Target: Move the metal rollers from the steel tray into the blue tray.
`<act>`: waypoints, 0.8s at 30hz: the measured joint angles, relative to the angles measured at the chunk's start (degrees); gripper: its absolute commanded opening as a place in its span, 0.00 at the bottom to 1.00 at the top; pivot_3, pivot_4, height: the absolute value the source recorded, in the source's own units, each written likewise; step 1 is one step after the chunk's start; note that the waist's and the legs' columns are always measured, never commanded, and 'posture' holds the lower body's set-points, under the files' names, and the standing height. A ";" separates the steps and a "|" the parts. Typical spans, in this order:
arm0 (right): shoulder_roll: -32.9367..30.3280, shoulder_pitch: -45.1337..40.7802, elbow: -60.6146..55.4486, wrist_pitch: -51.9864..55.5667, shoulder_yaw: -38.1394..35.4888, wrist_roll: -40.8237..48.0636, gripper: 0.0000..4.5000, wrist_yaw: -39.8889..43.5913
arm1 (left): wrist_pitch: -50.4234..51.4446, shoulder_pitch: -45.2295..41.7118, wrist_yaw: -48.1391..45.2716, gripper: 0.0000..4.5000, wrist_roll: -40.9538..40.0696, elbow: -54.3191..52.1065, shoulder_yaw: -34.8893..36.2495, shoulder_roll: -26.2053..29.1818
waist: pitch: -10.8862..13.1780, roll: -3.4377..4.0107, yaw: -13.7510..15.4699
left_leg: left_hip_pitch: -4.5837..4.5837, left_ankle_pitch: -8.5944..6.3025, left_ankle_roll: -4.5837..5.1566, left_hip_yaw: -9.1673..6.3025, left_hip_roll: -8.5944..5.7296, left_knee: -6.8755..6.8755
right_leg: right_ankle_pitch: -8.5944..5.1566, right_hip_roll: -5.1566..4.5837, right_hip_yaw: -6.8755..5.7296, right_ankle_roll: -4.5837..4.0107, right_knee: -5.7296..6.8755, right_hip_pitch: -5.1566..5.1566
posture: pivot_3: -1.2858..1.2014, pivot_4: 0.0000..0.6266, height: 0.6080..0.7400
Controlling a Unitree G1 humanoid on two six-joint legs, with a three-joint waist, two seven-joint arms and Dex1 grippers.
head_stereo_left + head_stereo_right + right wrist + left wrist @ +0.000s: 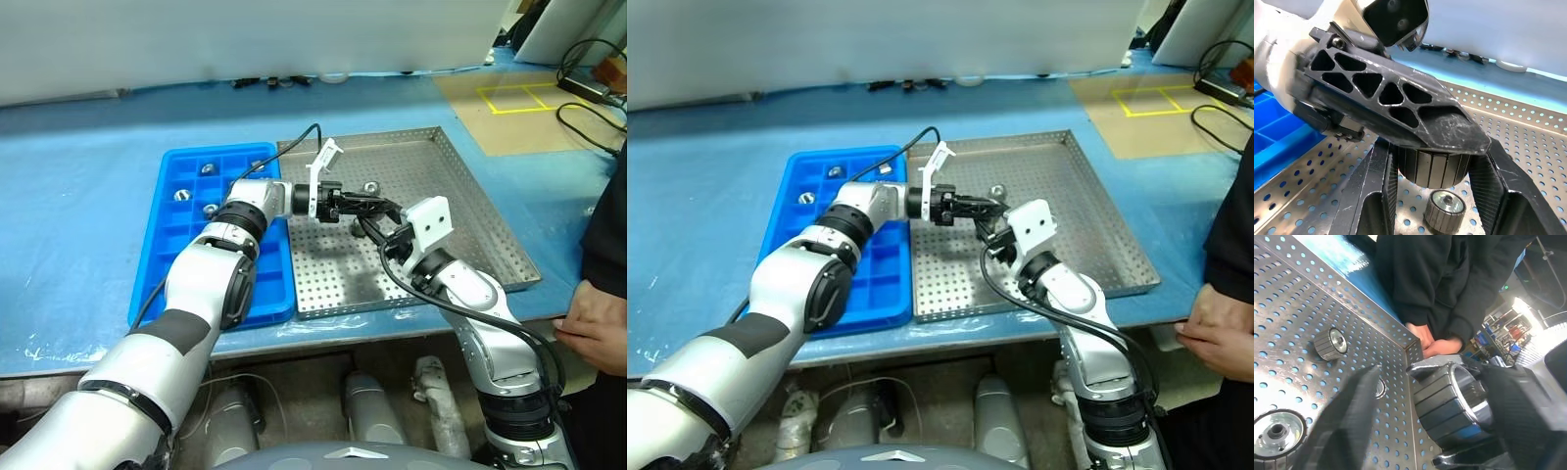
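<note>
Both grippers meet above the steel tray (pixel 460 186), mid-floor. A ribbed metal roller (pixel 1435 169) sits between the right gripper (pixel 1432 181) fingers, gripped; the left gripper (pixel 1420 406) is closing onto the same roller from the left, axis roughly level. Handover to the left arm, I judge. Loose rollers (pixel 1331 343) lie on the perforated floor below; blue tray (pixel 176 235) just left, touching. A person's hand (pixel 600 328) rests at the near right edge.

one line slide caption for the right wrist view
Handover above the steel tray: the left gripper is closing onto one metal roller the right gripper clamps, another roller lying below.
</note>
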 measured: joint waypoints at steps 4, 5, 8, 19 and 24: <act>-0.17 0.10 0.00 -0.02 0.07 -0.40 0.38 0.10 | 0.08 0.00 -0.31 0.42 0.18 0.01 -0.60 0.10 | 0.00 0.00 0.05 | 0.02 -0.01 -0.01 0.00 0.01 0.00 | 0.00 0.00 0.00 0.00 0.00 0.00 | 0.29 0.24 1.00; -0.16 0.14 0.00 -0.02 0.16 -0.42 0.38 0.13 | 0.08 0.00 -0.54 0.42 0.30 0.01 -0.93 0.21 | 0.00 0.00 0.05 | 0.01 -0.02 -0.03 0.00 0.01 0.00 | 0.00 0.01 0.00 0.00 0.00 0.00 | 0.29 0.24 1.00; -0.15 0.22 -0.01 -0.03 0.89 -0.63 0.38 0.19 | 0.22 0.01 -1.75 0.42 0.84 -0.06 -2.13 0.90 | 0.00 0.00 0.12 | 0.02 -0.01 -0.02 0.00 0.01 0.00 | 0.00 0.01 0.00 0.00 0.00 0.00 | 0.29 0.24 1.00; 0.28 -0.85 0.89 -1.08 1.28 -1.24 0.73 -0.74 | 1.19 -0.02 -3.95 0.42 1.28 -1.24 -3.47 2.47 | 0.00 0.01 1.18 | 0.02 -0.01 -0.02 0.01 -0.01 0.00 | 0.00 0.00 0.02 0.00 0.01 0.01 | 0.29 0.24 1.00; 2.32 -1.38 1.22 1.66 -0.11 0.59 0.79 -1.65 | 0.79 -0.02 -3.95 0.42 1.34 -1.50 -3.77 2.36 | 0.01 0.01 1.25 | 0.02 0.00 0.00 0.01 0.01 0.00 | 0.00 0.01 0.02 0.00 0.01 0.00 | 0.29 0.24 1.00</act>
